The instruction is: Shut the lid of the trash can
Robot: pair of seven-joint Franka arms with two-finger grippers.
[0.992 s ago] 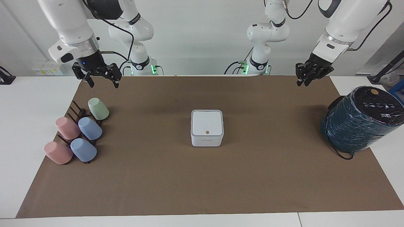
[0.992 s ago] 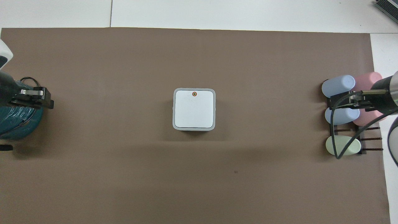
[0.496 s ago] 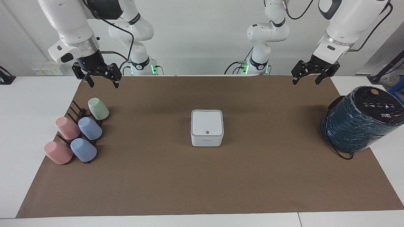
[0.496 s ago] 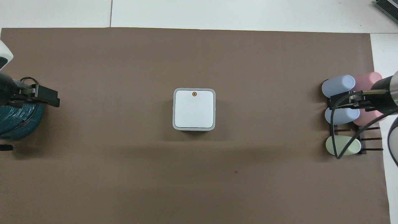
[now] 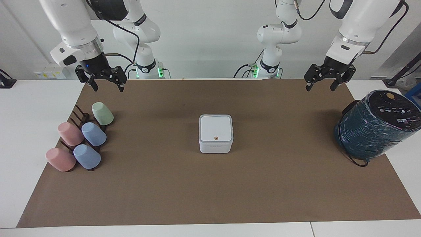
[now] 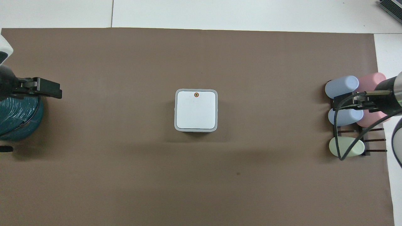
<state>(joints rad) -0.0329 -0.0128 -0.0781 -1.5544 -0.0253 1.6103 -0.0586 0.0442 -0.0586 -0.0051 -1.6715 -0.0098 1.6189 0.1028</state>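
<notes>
The worktop (image 5: 39,108) is white, covered almost edge to edge by a brown mat (image 5: 210,191), with a plain white wall at the top of the facing frame.

At the right edge of that frame a dark teal wrapped roll (image 5: 375,126) sits on the mat's corner. At the left edge, a small dark rack (image 5: 80,117) carries five tipped cups (image 5: 82,141), pink, blue and pale green.

The trash can (image 5: 215,147) stands at the centre of both frames, well apart from everything else. Its lid (image 5: 215,128) lies flat on it, the orange dot toward the lower edge in the facing frame, with no gap visible at the rim. By that look the task is already done.

What has changed is small and confined to the upper right of the facing frame: the left gripper (image 5: 321,84), bunched narrow a second ago, has spread its jaws wide and now hangs over the mat's upper right corner, holding nothing. In the overhead frame its tip has crept a little up and inward above the roll. I read this as the left arm settling at rest, not a new approach.

The right gripper (image 5: 105,86) waits unmoved at the upper left, above the rack, jaws wide and empty.
</notes>
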